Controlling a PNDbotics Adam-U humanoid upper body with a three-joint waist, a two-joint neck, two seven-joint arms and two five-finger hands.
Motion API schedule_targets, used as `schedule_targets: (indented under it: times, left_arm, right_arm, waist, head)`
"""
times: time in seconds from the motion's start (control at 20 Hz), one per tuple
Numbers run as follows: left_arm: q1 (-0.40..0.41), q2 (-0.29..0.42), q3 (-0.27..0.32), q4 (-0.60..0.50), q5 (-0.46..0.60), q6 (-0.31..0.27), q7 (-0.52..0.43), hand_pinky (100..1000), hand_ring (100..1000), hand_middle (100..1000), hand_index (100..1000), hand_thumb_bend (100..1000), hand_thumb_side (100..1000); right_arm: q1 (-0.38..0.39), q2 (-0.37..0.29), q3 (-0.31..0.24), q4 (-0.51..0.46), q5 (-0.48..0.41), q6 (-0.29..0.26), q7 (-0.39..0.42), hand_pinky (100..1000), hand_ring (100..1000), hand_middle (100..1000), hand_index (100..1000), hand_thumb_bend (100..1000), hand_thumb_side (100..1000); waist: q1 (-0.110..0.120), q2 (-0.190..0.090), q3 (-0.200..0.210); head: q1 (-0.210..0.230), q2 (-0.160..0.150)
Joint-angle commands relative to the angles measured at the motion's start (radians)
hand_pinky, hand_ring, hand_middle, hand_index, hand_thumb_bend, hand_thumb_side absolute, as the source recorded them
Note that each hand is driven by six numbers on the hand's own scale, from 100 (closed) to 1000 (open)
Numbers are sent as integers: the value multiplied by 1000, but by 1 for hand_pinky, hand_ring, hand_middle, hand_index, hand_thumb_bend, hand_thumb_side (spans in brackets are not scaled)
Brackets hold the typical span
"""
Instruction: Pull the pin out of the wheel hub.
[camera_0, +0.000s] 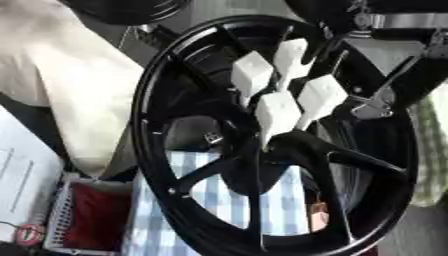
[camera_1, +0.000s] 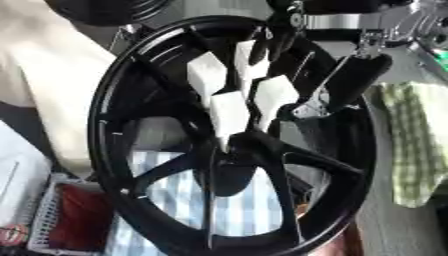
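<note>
A large black spoked alloy wheel hub (camera_0: 262, 150) is standing upright and filling most of both views, its rim (camera_0: 149, 150) curving down the left side. The robot's right hand (camera_1: 337, 87), black with silver joints, is reaching in from the upper right and sitting against the centre of the hub. Four white, wedge-shaped pins (camera_0: 280, 112) are standing close together in the hub's middle, where the spokes are meeting. Whether the hand's fingers are pinching anything I cannot tell, but the pins themselves are showing. The left hand is not appearing in either view.

Through the lower spokes a blue-and-white checked cloth (camera_0: 232, 200) is showing on the surface behind the hub. A white plastic basket with red contents (camera_0: 83, 217) is sitting at the lower left, just beside the rim. A green checked cloth (camera_1: 411, 150) is hanging at the right edge.
</note>
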Motion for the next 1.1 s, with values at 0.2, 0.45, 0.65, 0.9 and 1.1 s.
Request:
schedule_targets:
  times: [0.2,0.45,0.65,0.9,1.1]
  left_arm:
    - [-10,8,1,-13,2,-3,-5,760,766,717,793,415,732]
    - [-11,5,0,-13,4,-2,-6,761,766,718,792,413,735]
    - [-12,4,0,-13,5,-2,-8,762,767,718,792,411,737]
    - [-12,2,0,-13,6,-2,-8,762,767,718,792,409,739]
    - [-14,0,-1,-13,8,-2,-10,763,767,719,792,408,740]
  right_arm:
    - [-7,-14,-6,12,8,9,1,789,737,726,766,463,206]
    - [3,-13,1,31,21,12,5,789,737,728,765,465,193]
    - [4,-11,6,49,28,9,10,789,737,727,764,450,177]
    - [7,-8,9,71,33,5,9,788,736,725,762,440,176]
    - [7,-4,14,84,37,3,13,788,736,725,761,429,158]
  waist:
    - [3,-12,3]
    - [2,-8,5]
    - [2,-5,6]
    - [3,-2,7]
    - [3,0,8]
  head:
    - [4,-3]
    - [4,-5]
    - [4,-7]
    - [4,-9]
    - [3,-13]
